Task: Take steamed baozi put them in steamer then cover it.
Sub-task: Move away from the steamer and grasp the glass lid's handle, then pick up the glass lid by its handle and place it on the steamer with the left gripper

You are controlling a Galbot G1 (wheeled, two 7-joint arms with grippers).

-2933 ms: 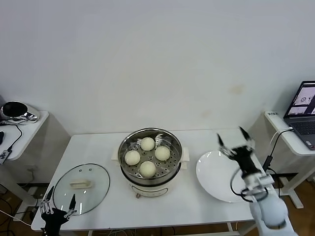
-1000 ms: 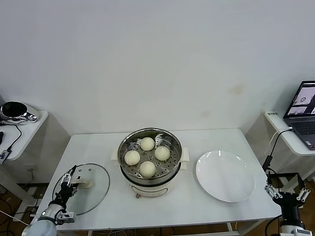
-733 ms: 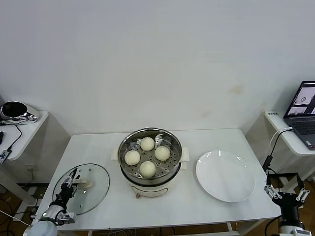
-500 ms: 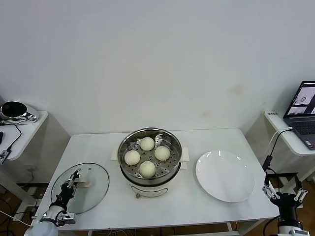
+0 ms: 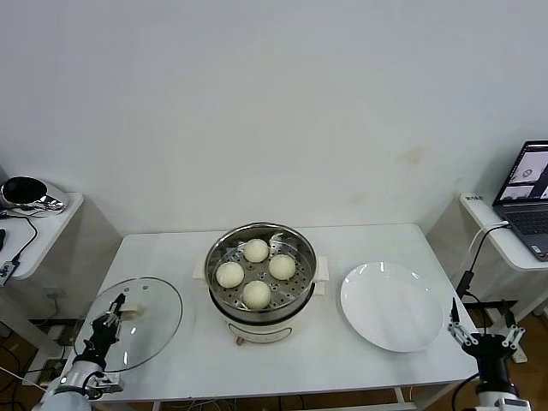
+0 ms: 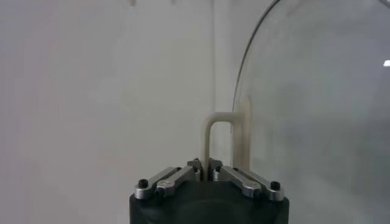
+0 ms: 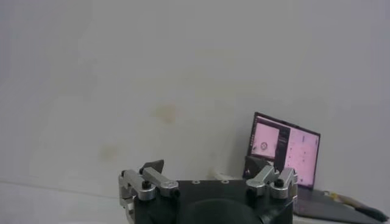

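Four cream-white baozi [image 5: 257, 271] lie on the perforated tray inside the shiny steamer [image 5: 295, 282] at the table's middle. My left gripper [image 5: 110, 321] is shut on the cream bar handle [image 6: 210, 139] of the clear glass cover [image 5: 145, 330], which is lifted and tilted at the table's front left. In the left wrist view the jaws pinch one leg of the handle, with the glass [image 6: 317, 109] beside it. My right gripper [image 5: 484, 338] is open and empty, well above the table's front right corner.
An empty white plate [image 5: 392, 306] lies right of the steamer. Side tables stand at both ends, the right one with a laptop [image 5: 529, 195], also in the right wrist view [image 7: 283, 155]. A dark device [image 5: 26, 193] sits on the left one.
My left gripper closed on the cover's handle and raised the cover off the table, shifting it left and tilting it. My right arm drew back from above the plate and sank but stayed well above the table's right corner.
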